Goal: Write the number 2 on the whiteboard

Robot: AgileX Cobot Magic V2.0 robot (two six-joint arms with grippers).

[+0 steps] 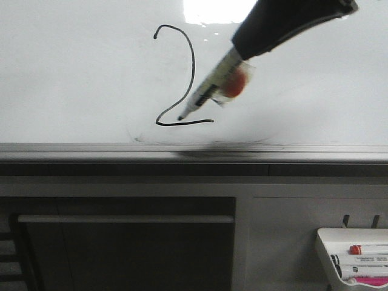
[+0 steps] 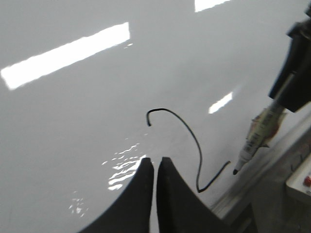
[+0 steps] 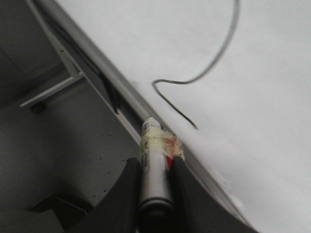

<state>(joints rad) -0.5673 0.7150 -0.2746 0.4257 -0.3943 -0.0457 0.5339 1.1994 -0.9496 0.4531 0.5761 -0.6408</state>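
A black number 2 is drawn on the whiteboard, with a hooked top and a flat base stroke. My right gripper comes in from the upper right, shut on a white marker that carries a red patch. The marker's black tip points down by the base stroke, and I cannot tell whether it touches the board. The right wrist view shows the marker clamped in that gripper, with the digit beyond. My left gripper hangs shut and empty over the board beside the digit.
A grey metal rail runs along the board's near edge, with a dark cabinet front below it. At the lower right sits a small white tray holding markers. Bright glare lies on the board's top.
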